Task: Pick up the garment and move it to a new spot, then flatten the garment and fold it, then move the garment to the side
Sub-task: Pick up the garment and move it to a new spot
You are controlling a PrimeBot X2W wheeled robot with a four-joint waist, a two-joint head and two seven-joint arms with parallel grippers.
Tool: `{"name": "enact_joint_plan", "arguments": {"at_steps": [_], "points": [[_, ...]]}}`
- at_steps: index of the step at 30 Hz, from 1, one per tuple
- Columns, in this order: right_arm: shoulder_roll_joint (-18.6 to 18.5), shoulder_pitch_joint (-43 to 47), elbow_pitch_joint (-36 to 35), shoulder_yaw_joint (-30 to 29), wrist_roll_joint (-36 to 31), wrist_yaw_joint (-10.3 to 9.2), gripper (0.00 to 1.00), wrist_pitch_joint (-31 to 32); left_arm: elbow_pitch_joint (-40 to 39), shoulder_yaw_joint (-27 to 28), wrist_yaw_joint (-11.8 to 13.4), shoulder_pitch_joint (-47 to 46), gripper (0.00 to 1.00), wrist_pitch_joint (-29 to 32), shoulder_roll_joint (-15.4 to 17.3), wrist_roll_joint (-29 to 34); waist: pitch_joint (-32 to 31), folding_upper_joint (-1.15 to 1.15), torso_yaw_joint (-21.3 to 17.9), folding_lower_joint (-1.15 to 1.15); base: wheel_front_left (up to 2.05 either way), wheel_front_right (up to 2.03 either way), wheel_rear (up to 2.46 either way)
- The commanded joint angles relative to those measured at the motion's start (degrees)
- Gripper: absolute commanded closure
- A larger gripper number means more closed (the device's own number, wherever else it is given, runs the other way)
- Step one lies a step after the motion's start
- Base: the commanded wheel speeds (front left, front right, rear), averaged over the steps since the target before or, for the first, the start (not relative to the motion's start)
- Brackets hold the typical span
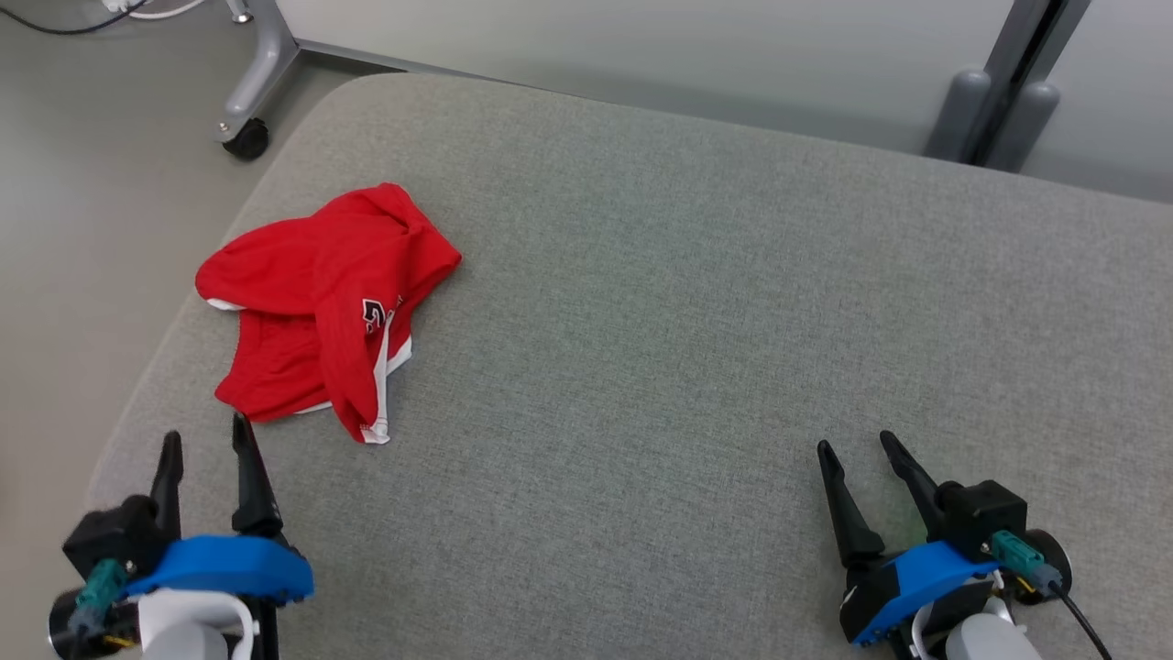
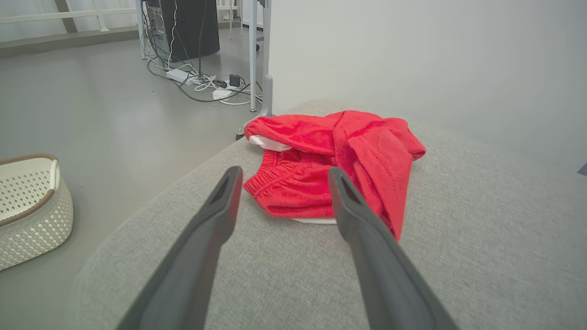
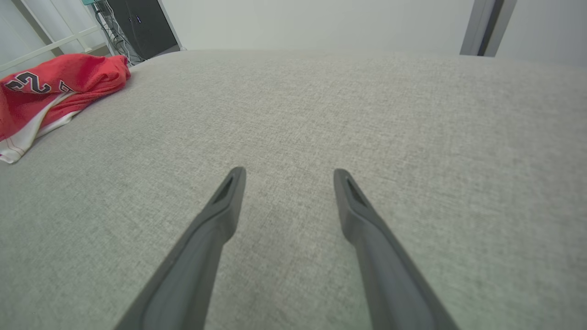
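Observation:
The garment is a pair of red shorts with white trim and a dark number, lying crumpled near the left edge of the grey padded table. My left gripper stands open just short of its near edge, touching nothing. In the left wrist view the garment lies right beyond the open left gripper. My right gripper is open over bare table at the lower right, far from the cloth. From the right wrist view the garment sits at the far left, well away from the right gripper.
The table's left edge drops to the floor beside the garment. A white perforated basket stands on the floor to the left. A wheeled metal stand leg and cables lie beyond the far left corner. A wall runs behind the table.

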Motion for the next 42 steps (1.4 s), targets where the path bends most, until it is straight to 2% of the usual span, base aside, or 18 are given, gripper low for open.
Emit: {"name": "enact_joint_plan", "arguments": {"at_steps": [1, 8, 15, 19, 25, 30, 31, 32, 33, 34, 38, 42], "points": [[-0.40, -0.91, -0.41, -0.09, -0.19, 0.00, 0.00, -0.26, 0.37, 0.35, -0.56, -1.73, 0.00, 0.00, 0.59, 0.19, 0.88, 0.00, 0.05, -0.01, 0.00, 0.00, 0.00], [-1.60, -2.68, -1.30, -0.09, -0.65, -0.01, 0.00, -0.22, 4.37, -2.69, -2.49, -11.27, 0.00, 0.00, 3.70, -1.50, 4.57, 0.00, -1.43, -0.01, 0.00, 0.00, 0.00], [-2.26, -3.43, -1.18, 0.45, -0.44, -0.01, 0.00, -0.08, 10.23, -17.25, -2.44, -18.14, 0.00, 0.10, 9.48, -13.49, 6.62, 0.00, -2.96, -0.01, 0.00, 0.00, 0.00], [-2.49, -3.96, -0.88, 0.73, -0.34, -0.03, 0.00, -0.06, 14.48, -23.59, -2.45, -21.01, 0.00, 2.87, 12.93, -20.62, 7.45, 0.00, -3.94, -0.01, 0.00, 0.00, 0.00], [-2.62, -4.30, -0.51, 0.66, -0.22, -0.04, 0.00, -0.01, 21.33, -28.62, -2.45, -23.94, 0.00, 4.80, 15.30, -25.42, 8.29, 0.00, -5.07, -0.01, 0.00, 0.00, 0.00], [-2.82, -4.07, -0.15, 0.50, -0.10, -0.04, 0.00, 0.00, 28.65, -30.17, -2.44, -26.28, 0.00, 5.09, 14.75, -25.44, 8.49, 0.00, -5.63, -0.01, 0.00, 0.00, 0.00], [-2.82, -4.04, -0.10, 0.49, -0.10, -0.04, 0.00, 0.00, 29.84, -30.29, -2.45, -26.76, 0.27, 4.88, 14.54, -25.42, 8.43, 0.00, -5.70, -0.01, 0.00, 0.00, 0.00], [-2.79, -4.01, -0.04, 0.44, -0.09, -0.05, 0.00, 0.00, 30.68, -30.66, -2.45, -27.28, 0.87, 4.27, 14.59, -24.90, 8.35, 0.00, -5.76, -0.01, 0.00, 0.00, 0.00], [-2.79, -4.01, -0.04, 0.44, -0.09, -0.05, 0.00, 0.00, 30.68, -30.66, -2.45, -27.28, 0.87, 4.27, 14.59, -24.90, 8.35, 0.00, -5.76, -0.01, 0.00, 0.00, 0.00], [-2.73, -4.00, -0.04, 0.36, -0.05, -0.05, 0.00, -0.01, 31.26, -30.74, -2.45, -27.74, 1.00, 3.66, 14.50, -24.98, 8.23, 0.00, -5.83, -0.01, 0.00, 0.00, 0.00], [-2.07, -3.94, -0.33, 0.43, 0.15, -0.04, 0.00, -0.02, 31.45, -31.10, -2.45, -29.50, 1.00, 0.90, 15.68, -23.63, 7.12, 0.00, -6.15, -0.01, 0.00, 0.00, 0.00], [-1.14, -3.86, -0.55, 0.52, 0.65, -0.02, 0.00, -0.09, 27.43, -30.38, -2.19, -31.56, 1.00, -0.08, 17.66, -20.66, 5.24, 0.00, -6.60, -0.01, 0.00, 0.00, 0.00]]}}
